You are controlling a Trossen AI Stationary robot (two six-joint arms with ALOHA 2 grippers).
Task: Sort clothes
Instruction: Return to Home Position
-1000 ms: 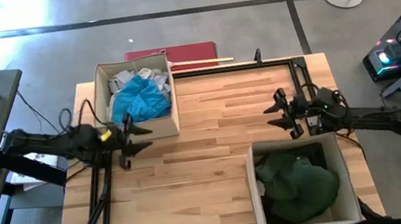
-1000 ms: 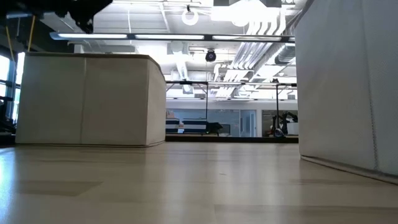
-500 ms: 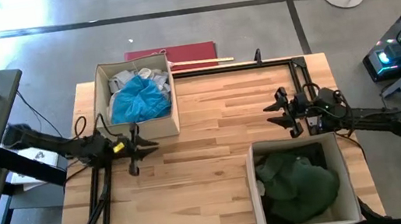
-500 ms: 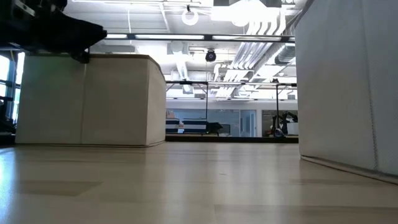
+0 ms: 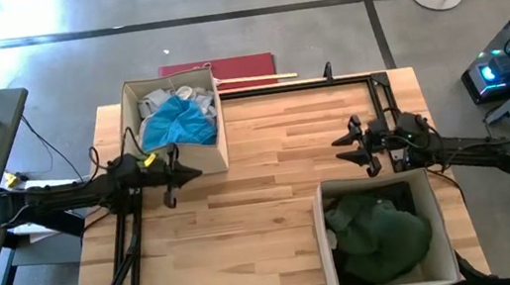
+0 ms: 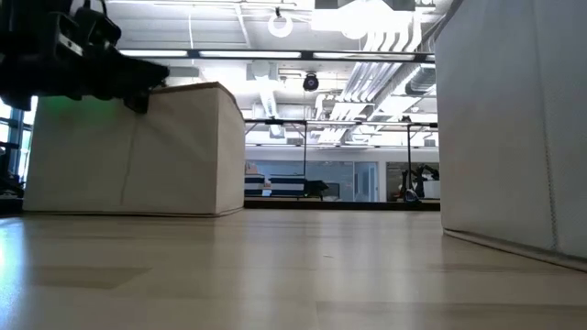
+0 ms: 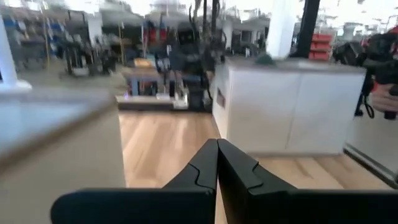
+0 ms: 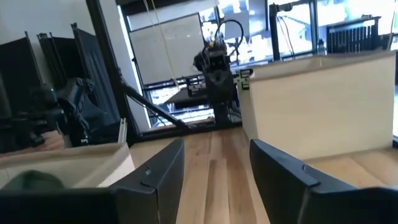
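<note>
Beige square fabric box (image 5: 327, 252), nearest me, at the table's near right corner. A dark green soft fabric garment (image 5: 382, 229) is bunched on top and fills most of it. A darker piece and a sliver of white show at its edges. Nothing hangs over the rim.

Light wooden table top (image 5: 258, 162): I find no garment lying loose on it, in the high view or the low view.

Right gripper (image 5: 343, 148) hangs just beyond that box's far wall, over bare wood. Its jaws are apart, with nothing between them.

Left gripper (image 5: 188, 175) is across the table, just beside the near wall of the second box. Its jaws are pressed together, with nothing caught in them.

Second beige square fabric box (image 5: 220, 127), far left corner. A bright blue soft fabric garment (image 5: 176, 126) lies on top, with white and pale grey-blue fabric pieces (image 5: 152, 105) tucked beside it toward the far wall.

My read: the sorting looks finished. The 2 boxes are loaded, darks near, blues and lights far, and 0 garments are left outside them. What's left, I judge, is only for the 2 arms to draw back and park. I can't check what lies lower in either box.
</note>
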